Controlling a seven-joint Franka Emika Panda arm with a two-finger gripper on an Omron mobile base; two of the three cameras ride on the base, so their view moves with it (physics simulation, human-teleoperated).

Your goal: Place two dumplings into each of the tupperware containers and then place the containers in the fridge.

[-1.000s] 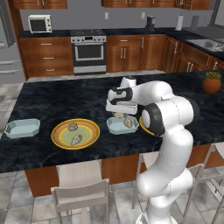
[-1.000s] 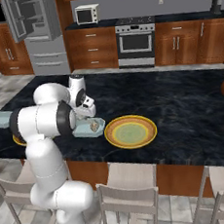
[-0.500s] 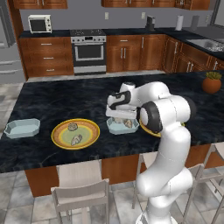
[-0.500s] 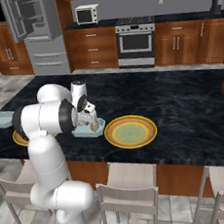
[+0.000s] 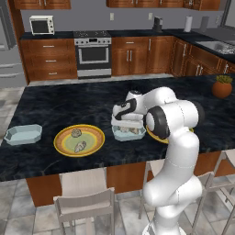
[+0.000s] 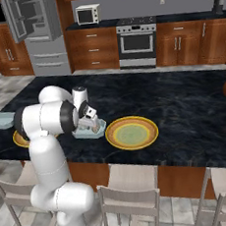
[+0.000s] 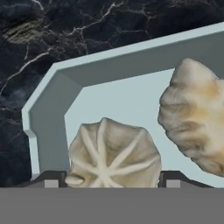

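Near tupperware container (image 5: 125,134) sits on the black marble worktop (image 5: 59,103) close to its front edge, roughly mid-length, between the two yellow plates. Hand view: two dumplings inside it, one pleated dumpling (image 7: 114,155) right between the finger tips, second dumpling (image 7: 194,113) beside it toward the tray's far wall, the two close but whether touching can't tell. Tray's cut corner and flared rim visible in hand view (image 7: 48,109).

Gripper (image 5: 126,125) low over this tray, jaws closed on the pleated dumpling; both tips press against its sides.

Second tupperware container (image 5: 23,134) near the worktop's left end, by the front edge, well apart from the first; looks to hold nothing. Its long axis runs along the worktop's length, same as the near tray.

Left yellow plate (image 5: 79,140) between the two trays, near the front edge, carries two more dumplings: one (image 5: 76,133) toward the back of the plate, one (image 5: 80,147) toward the front, apart from each other. Right yellow plate (image 6: 131,133) just beside the near tray, nothing on it.

Fridge (image 6: 35,32) at the back left in the right base view, upper door swung open, grey inner shelves showing.

No readable writing or labels anywhere
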